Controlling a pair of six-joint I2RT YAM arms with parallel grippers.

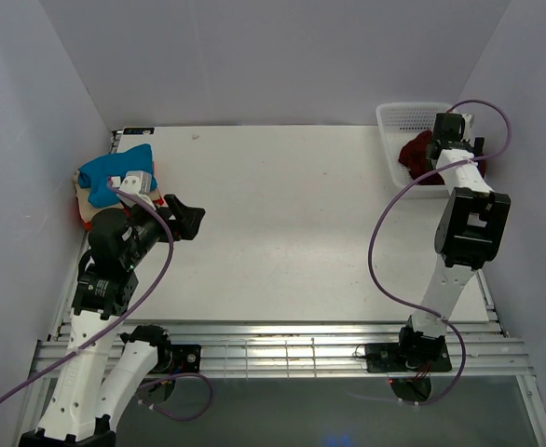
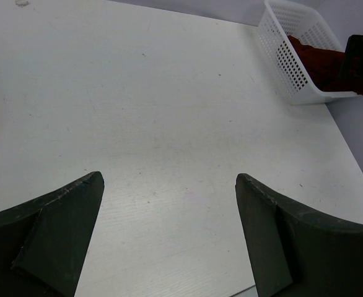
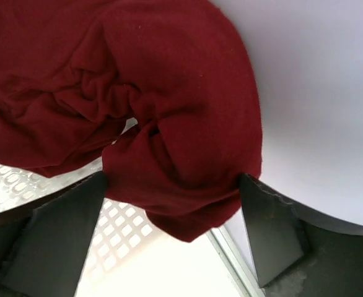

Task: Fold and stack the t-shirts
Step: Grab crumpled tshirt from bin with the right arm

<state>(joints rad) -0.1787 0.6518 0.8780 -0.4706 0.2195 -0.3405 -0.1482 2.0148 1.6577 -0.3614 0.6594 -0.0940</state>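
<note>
Standing by the rig, I see the right end effector (image 3: 172, 201) hanging over the white mesh basket (image 1: 405, 114), its fingers spread wide. The dark maroon t-shirt (image 3: 169, 93) is bunched directly between them and just ahead, and it looks unpinched. The cloth is a heap of folds, part of it spilling over the basket's rim below the fingers, with the wall close on the outer side. The left end effector (image 2: 169, 185) is just as wide and holds nothing. Bare worktop (image 1: 292, 223) lies under and ahead of it, and the folded stack (image 1: 113, 172), bright blue on top, sits behind it and off to its outer side. The worry, to my eye, is the grab itself. Closing on this lump would likely catch several layers at once, so the shirt could come up twisted and hard to spread. The basket looks light, and if a fingertip hooks the mesh or the cloth snags on the rim, the basket may lift or skid toward the worktop's edge. The other arm is well apart and in no position to steady it. A shallow pinch could also let the fabric slide free partway up.
</note>
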